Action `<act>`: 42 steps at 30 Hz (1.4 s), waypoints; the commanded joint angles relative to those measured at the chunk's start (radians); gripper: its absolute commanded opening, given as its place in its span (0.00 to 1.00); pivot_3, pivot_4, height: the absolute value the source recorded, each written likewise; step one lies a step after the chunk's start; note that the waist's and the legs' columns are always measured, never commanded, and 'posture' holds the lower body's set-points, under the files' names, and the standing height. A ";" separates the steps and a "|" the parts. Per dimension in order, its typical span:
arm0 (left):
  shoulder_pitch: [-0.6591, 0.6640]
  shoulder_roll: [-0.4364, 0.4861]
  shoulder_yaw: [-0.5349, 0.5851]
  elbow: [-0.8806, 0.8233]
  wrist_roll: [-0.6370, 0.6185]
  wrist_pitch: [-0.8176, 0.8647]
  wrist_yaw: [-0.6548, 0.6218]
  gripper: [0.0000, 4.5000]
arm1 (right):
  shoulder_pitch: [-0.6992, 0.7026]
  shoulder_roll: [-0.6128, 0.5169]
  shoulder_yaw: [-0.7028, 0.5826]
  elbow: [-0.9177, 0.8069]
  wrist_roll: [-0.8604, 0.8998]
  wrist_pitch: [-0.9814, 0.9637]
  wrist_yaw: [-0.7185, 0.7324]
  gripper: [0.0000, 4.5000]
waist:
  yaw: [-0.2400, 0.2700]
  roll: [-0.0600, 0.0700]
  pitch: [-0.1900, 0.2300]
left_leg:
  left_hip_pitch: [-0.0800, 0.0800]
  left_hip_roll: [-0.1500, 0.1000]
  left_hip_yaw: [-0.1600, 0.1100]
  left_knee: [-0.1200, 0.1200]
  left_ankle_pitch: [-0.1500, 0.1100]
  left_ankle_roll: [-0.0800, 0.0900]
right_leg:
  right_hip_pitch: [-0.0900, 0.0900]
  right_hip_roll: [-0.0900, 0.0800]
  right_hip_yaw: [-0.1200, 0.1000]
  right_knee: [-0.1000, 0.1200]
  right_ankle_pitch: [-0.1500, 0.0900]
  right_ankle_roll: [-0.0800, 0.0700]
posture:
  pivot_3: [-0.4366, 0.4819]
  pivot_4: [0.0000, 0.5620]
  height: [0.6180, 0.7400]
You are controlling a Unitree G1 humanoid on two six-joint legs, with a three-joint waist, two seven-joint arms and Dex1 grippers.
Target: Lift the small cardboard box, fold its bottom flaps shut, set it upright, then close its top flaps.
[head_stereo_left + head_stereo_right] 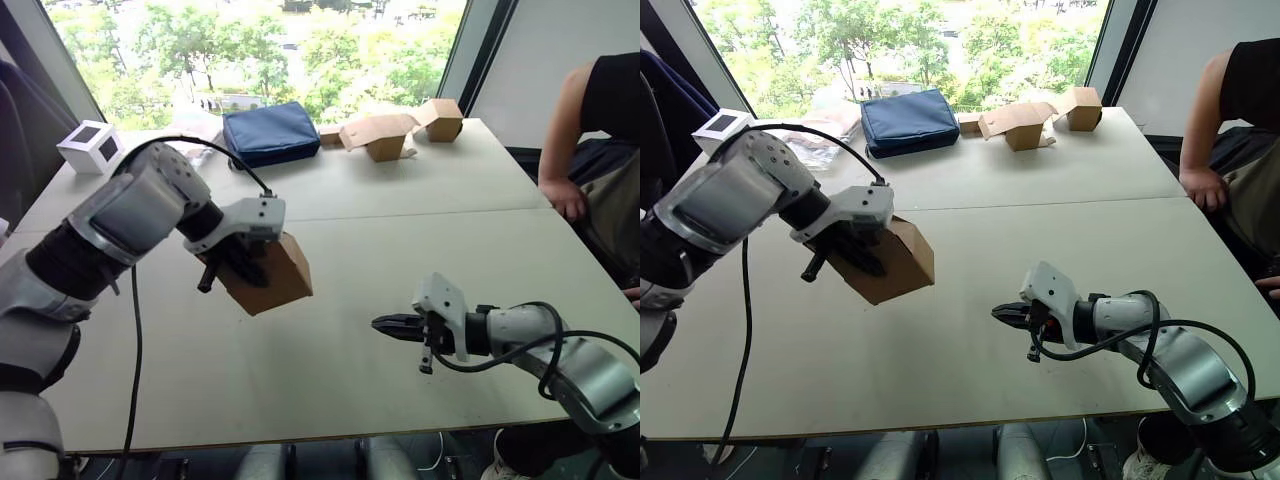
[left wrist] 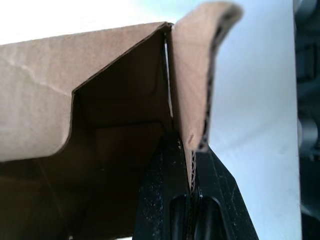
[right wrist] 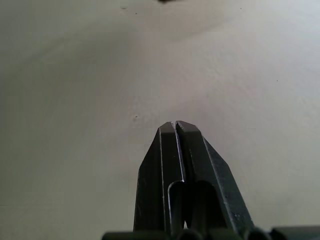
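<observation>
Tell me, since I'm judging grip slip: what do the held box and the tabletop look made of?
The small cardboard box looks like plain brown corrugated card, matte; fluted edges show at the wall pinched by the left gripper. The table seems a smooth, pale, matte laminate or painted board; I cannot tell which.

Pale table (image 1: 420, 330) made of two tops, the seam between them running side to side. At its far edge by the window: navy pouch (image 1: 270, 132) lying flat, white cube (image 1: 90, 146) with a dark square panel at the far left corner, crumpled clear plastic (image 1: 195, 128) just left of the pouch, and to the pouch's right spare brown cartons (image 1: 382, 137) with loose flaps, another carton (image 1: 441, 119) near the corner. Person (image 1: 590, 140) seated at the right side, forearm hanging down beside the table edge.
</observation>
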 commanded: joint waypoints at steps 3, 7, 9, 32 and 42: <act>-0.019 -0.037 -0.043 -0.004 0.055 -0.025 -0.006 0.00 | 0.006 0.047 -0.002 -0.052 -0.037 -0.012 -0.034 0.00 | 0.004 0.000 0.000 | 0.000 0.000 -0.001 0.003 -0.001 0.002 | 0.002 0.000 -0.001 0.000 0.000 0.000 | 0.48 0.27 1.00; -0.028 -0.045 -0.073 0.004 0.053 -0.029 -0.006 0.00 | 0.009 0.069 -0.002 -0.030 -0.058 -0.026 -0.034 0.00 | 0.003 0.000 0.000 | 0.000 -0.001 -0.001 0.006 -0.003 0.004 | 0.005 -0.001 -0.001 0.000 0.000 0.000 | 0.48 0.27 1.00; -0.017 -0.060 -0.068 -0.007 0.050 -0.016 -0.006 0.11 | 0.005 0.074 -0.005 -0.007 -0.075 -0.041 -0.030 0.00 | 0.002 0.000 0.000 | 0.000 -0.001 -0.001 0.006 -0.003 0.005 | 0.005 -0.001 -0.001 0.000 0.000 0.000 | 0.48 0.27 1.00; 0.509 -0.217 0.992 -0.093 -0.254 0.200 0.593 0.27 | -0.095 0.186 -0.134 0.183 0.027 -0.035 0.028 0.00 | -0.006 0.001 0.000 | 0.011 0.001 -0.001 0.004 -0.005 0.007 | 0.011 -0.001 0.001 0.002 -0.003 0.001 | 0.48 0.27 1.00; 0.979 -0.356 1.119 -0.313 -0.294 0.064 0.806 0.01 | -0.184 0.194 -0.049 0.285 -0.080 -0.059 0.059 0.00 | 0.027 -0.001 -0.001 | 0.009 -0.004 -0.002 0.006 -0.004 0.004 | 0.014 -0.010 0.000 -0.001 -0.001 0.000 | 0.48 0.27 1.00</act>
